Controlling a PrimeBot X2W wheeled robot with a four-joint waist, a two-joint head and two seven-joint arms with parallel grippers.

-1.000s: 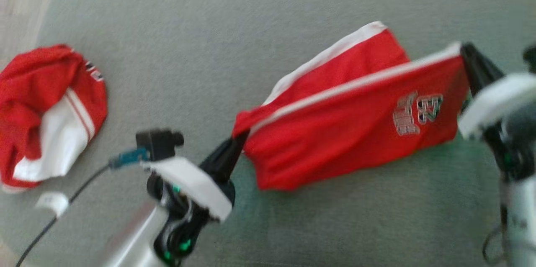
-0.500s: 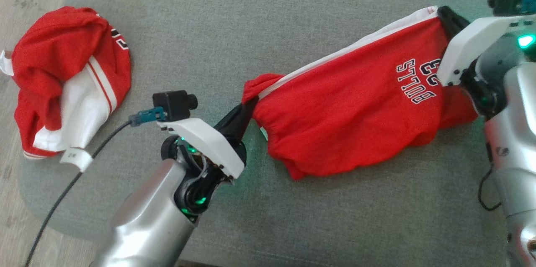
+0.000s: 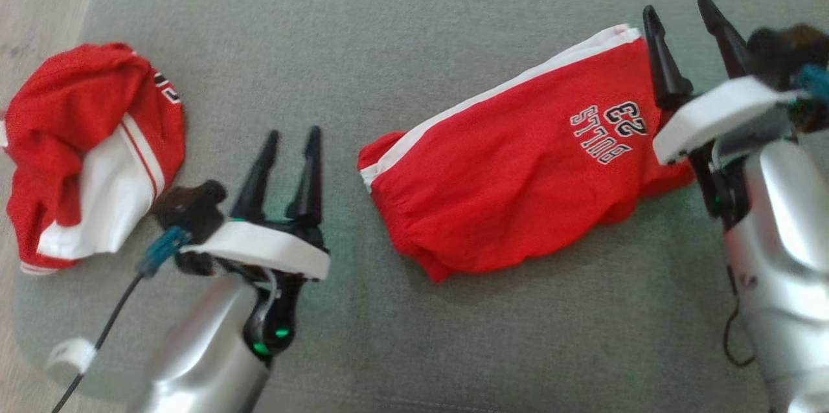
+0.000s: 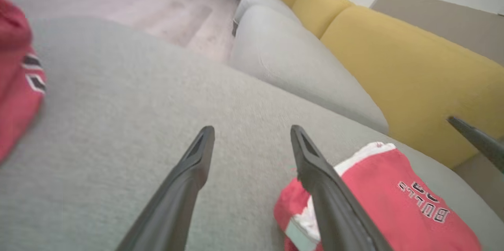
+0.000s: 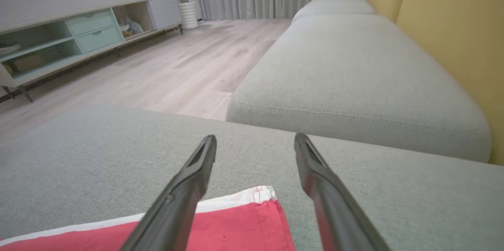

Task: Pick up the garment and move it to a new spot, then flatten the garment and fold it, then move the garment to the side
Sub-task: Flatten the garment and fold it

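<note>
Left gripper (image 3: 293, 133), fingers apart and empty, is hovering just left of the red garment (image 3: 518, 193); right gripper (image 3: 675, 5), also apart, at its far-right corner. Garment is lying folded over on the cushion (image 3: 414, 44): fold looks done, side-move remaining.

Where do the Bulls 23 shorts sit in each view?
Head view: shorts centre-right, lying on the grey cushion.
Left wrist view: shorts in the lower right corner.
Right wrist view: shorts at the bottom edge, left of centre.
Shared landmark: the white trim along their far edge.
</note>
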